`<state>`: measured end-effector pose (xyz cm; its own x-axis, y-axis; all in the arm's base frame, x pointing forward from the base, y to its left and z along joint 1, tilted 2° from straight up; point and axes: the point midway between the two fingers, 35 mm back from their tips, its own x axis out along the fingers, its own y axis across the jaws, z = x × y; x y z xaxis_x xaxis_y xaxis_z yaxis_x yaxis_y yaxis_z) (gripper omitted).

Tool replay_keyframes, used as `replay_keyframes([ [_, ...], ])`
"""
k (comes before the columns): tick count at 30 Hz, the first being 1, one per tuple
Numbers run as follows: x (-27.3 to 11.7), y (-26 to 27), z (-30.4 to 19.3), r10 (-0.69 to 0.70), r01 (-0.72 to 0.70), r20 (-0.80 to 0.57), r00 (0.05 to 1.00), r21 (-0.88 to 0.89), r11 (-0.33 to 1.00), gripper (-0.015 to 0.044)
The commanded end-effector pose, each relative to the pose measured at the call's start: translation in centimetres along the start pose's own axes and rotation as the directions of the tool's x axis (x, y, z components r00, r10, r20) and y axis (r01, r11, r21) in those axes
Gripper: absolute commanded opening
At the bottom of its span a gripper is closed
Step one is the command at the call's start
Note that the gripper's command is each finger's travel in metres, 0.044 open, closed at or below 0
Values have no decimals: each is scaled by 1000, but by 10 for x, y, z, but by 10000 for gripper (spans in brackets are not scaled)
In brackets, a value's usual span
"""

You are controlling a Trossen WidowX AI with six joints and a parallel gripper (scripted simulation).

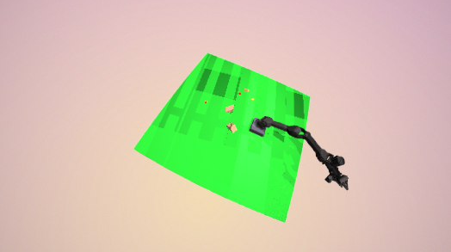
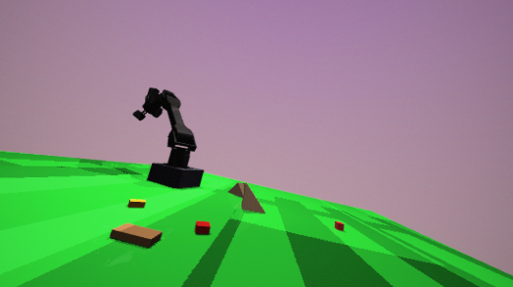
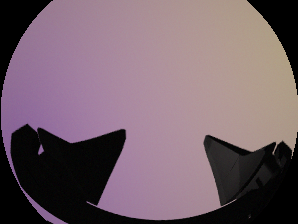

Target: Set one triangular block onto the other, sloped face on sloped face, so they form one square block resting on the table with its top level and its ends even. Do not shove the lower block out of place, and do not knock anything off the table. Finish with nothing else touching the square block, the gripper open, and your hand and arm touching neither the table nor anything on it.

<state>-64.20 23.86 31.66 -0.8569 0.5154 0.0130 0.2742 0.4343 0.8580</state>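
One tan triangular block (image 1: 230, 108) (image 2: 253, 202) rests on the green table. The other triangular block (image 1: 231, 127) (image 2: 237, 190) rests on the table a short way from it, nearer the arm's base in the exterior view. The top view shows a gap between the two; in the exterior view the nearer one partly overlaps the farther. Their exact faces are too small to tell. My gripper (image 1: 345, 184) (image 2: 139, 115) (image 3: 167, 137) is open and empty, raised high, far from both blocks. The wrist view shows only background between the spread fingers.
A flat tan block (image 1: 246, 90) (image 2: 136, 234), a yellow block (image 1: 252, 99) (image 2: 137, 203) and two red blocks, one (image 1: 239, 94) (image 2: 203, 227) near the tan block and one (image 1: 206, 101) (image 2: 339, 225) farther off, lie on the table. The arm's dark base (image 1: 257, 128) (image 2: 175, 175) stands nearby.
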Motion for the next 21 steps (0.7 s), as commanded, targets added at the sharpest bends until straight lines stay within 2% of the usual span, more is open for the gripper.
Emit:
replay_keyframes([
  [1,1,1,3,-1,1,5,1000,-4,1000,426],
  [2,2,3,12,-5,5,19,1000,-15,1000,440],
  [11,6,37,151,-64,105,246,967,-160,981,440],
  [21,-39,82,326,-140,294,519,844,-228,928,440],
])
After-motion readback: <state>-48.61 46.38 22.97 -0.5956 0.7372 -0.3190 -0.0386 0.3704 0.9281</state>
